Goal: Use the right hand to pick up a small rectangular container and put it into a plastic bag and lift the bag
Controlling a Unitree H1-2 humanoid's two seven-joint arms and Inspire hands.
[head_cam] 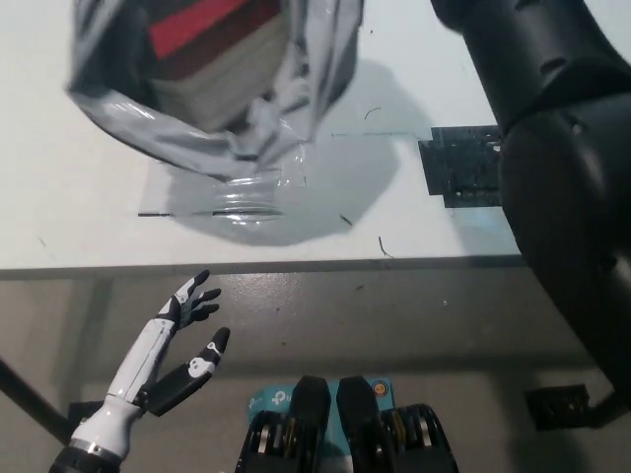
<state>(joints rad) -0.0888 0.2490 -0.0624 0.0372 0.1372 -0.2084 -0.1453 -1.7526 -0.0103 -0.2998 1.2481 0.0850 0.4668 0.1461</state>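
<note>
A grey plastic bag (246, 108) hangs in the air above the white table (79, 217), its top cut off by the picture's upper edge. Through its open side shows the rectangular container (212, 44), dark with a red stripe and pale edges. My black right arm (562, 168) rises up the right side and leaves the picture at the top; its hand is out of view. My white left hand (182, 340) rests open, low at the left below the table's front edge.
A dark flat plate (461, 166) lies on the table at the right, beside my right arm. The table's front edge runs across the middle of the picture, with grey floor below it.
</note>
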